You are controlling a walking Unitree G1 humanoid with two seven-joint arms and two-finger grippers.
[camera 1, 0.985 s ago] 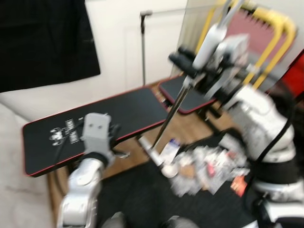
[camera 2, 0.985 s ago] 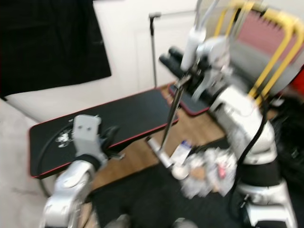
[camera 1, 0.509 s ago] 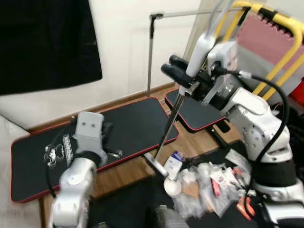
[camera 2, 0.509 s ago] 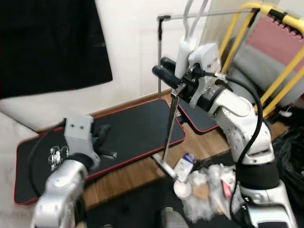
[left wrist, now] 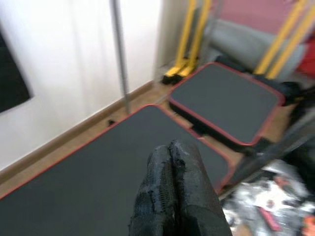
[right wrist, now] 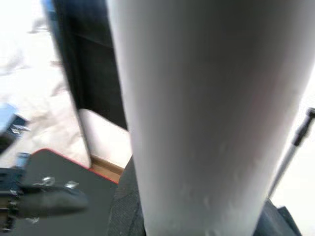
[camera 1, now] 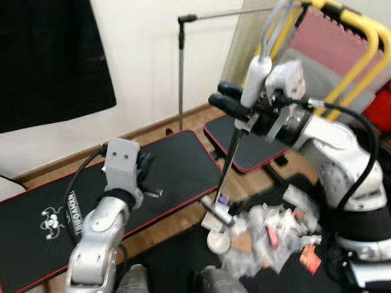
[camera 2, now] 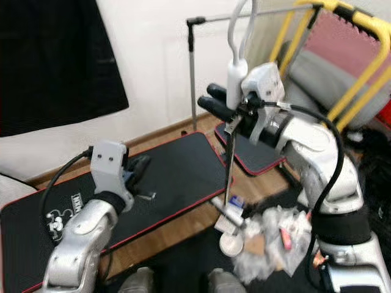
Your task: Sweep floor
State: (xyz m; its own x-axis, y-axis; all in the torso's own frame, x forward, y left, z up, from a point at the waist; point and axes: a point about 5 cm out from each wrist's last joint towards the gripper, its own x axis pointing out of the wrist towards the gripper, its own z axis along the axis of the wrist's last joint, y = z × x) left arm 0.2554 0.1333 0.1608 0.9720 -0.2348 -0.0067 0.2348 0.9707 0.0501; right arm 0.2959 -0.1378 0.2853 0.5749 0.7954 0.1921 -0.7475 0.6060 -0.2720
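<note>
My right gripper (camera 1: pixel 227 101) is shut on the broom's white handle (camera 1: pixel 254 79), which looms large as a white cylinder (right wrist: pixel 197 113) in the right wrist view. The metal broom pole (camera 1: pixel 229 160) runs steeply down to the broom head (camera 1: pixel 217 212) on the wood floor. Just right of the head lies a trash pile (camera 1: pixel 275 231) of crumpled plastic and wrappers, with a white round cup (camera 1: pixel 218 242) at its left edge. My left gripper (camera 1: pixel 145 163) hovers over the long black mat (camera 1: pixel 177 165), its fingers (left wrist: pixel 170 162) pressed together and holding nothing.
A second black red-edged mat (camera 1: pixel 244 143) lies behind the broom. A thin metal stand (camera 1: pixel 181 67) rises by the white wall. A yellow frame with pink padding (camera 1: pixel 348 43) stands at the right. A dark rug (camera 1: pixel 174 259) covers the near floor by my feet.
The camera has swung, shifting the whole scene. The broom pole now stands more upright, with its head closer to the trash pile. Both grippers have moved sideways.
</note>
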